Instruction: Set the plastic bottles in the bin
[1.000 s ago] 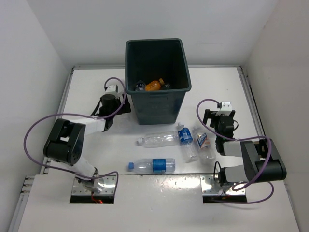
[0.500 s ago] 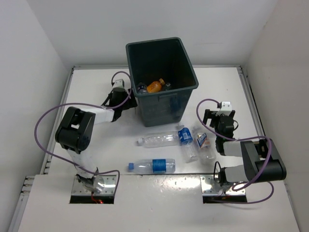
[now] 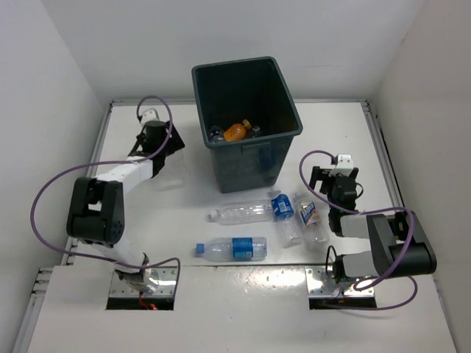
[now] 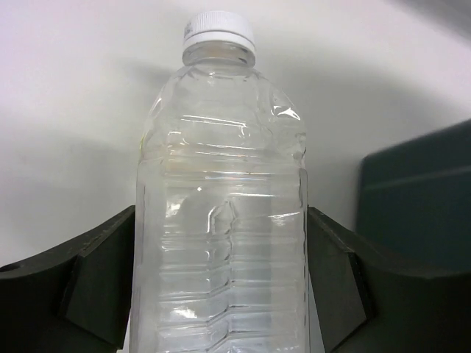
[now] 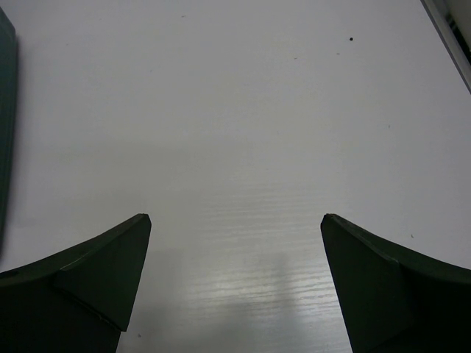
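Note:
My left gripper point(image 3: 169, 143) is left of the bin point(image 3: 246, 121) and shut on a clear unlabelled plastic bottle point(image 4: 221, 184) with a white cap; both fingers press its sides in the left wrist view point(image 4: 221, 279). The bottle hardly shows from above. The bin's dark wall point(image 4: 419, 198) stands to the right of it. Several bottles lie in front of the bin: a clear unlabelled one point(image 3: 239, 212), a blue-labelled one point(image 3: 283, 215), a white-blue labelled one point(image 3: 309, 215) and a nearer blue-labelled one point(image 3: 232, 251). My right gripper point(image 3: 333, 173) is open and empty over bare table point(image 5: 235, 228).
The bin holds an orange bottle point(image 3: 234, 130) and some dark items. White walls close in the table at the left, back and right. The bin's edge point(image 5: 6, 110) shows at the far left of the right wrist view.
My left gripper went up beside the bin, then swung left and away from it. The bin shifted and turned a little to the right. The right arm has not moved.

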